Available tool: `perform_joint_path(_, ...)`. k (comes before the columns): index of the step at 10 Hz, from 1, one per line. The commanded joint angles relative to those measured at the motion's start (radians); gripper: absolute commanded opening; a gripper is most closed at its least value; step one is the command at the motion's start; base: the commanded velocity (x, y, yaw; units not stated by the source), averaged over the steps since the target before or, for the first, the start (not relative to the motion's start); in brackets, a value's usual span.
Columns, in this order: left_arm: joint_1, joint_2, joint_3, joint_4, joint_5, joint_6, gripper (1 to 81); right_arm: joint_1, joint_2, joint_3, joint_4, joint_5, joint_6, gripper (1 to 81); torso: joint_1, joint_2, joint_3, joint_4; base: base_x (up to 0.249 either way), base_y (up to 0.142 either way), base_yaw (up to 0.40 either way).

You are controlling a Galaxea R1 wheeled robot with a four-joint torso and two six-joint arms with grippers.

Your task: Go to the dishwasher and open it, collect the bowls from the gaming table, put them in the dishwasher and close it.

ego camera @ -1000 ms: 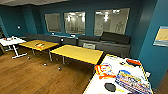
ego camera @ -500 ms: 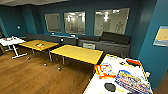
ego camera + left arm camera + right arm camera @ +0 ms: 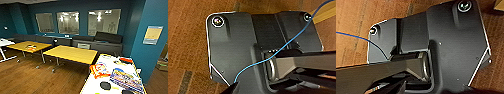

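At the left of the frame a white table edge was seen, then two yellow tables standing mid-floor, blocking a straight path. At lower right the gaming table carried boxes and two dark bowls, presumably left there after use. Whether either gripper was apart or together could not be told.
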Motion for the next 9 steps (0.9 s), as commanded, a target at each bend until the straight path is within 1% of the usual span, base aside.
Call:
perform_joint_path(1, -0.044, -0.006, 0.003, 0.010, 0.044, 0.003, 81.1, 0.036, -0.002, 0.004, -0.005, -0.049, -0.002, 81.1, 0.000, 0.000, 0.000, 0.000, 0.000, 0.000, -0.385)
perform_joint_path(7, -0.043, -0.004, 0.002, 0.003, 0.044, 0.003, 81.1, 0.033, -0.002, 0.004, -0.007, -0.047, -0.004, 81.1, 0.000, 0.000, 0.000, 0.000, 0.000, 0.000, -0.384)
perform_joint_path(8, -0.043, -0.006, 0.002, 0.002, 0.044, 0.003, 81.1, 0.033, -0.002, 0.004, -0.011, -0.047, -0.002, 81.1, 0.000, 0.000, 0.000, 0.000, 0.000, 0.000, -0.337)
perform_joint_path(9, -0.041, -0.008, 0.002, 0.000, 0.042, 0.003, 81.1, 0.033, -0.002, 0.004, -0.011, -0.047, -0.002, 81.1, 0.000, 0.000, 0.000, 0.000, 0.000, 0.000, -0.171)
